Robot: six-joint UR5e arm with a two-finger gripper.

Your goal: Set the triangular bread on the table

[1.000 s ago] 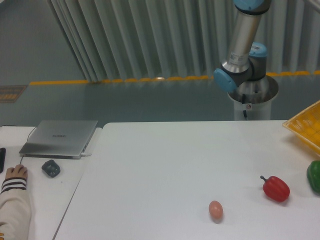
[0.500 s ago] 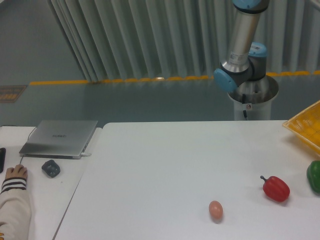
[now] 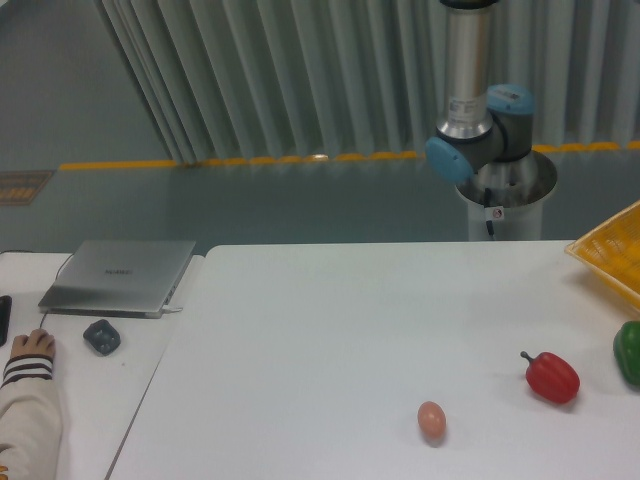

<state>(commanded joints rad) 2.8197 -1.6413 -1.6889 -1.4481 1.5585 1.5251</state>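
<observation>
The gripper is out of the camera's view; only the arm's (image 3: 468, 75) lower segment and base joint rise behind the table (image 3: 330, 330), so its jaws cannot be judged. The triangular bread is not visible either. On the table lie a small egg (image 3: 431, 419), a red pepper (image 3: 552, 377) and, at the right edge, a green pepper (image 3: 629, 352) below a yellow basket (image 3: 615, 252).

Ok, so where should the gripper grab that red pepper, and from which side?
Probably from straight above, closing across the plump body of the red pepper rather than its thin dark stem, which sticks out to the upper left. It lies on the table with bare surface either side, so there is room to close.
</observation>
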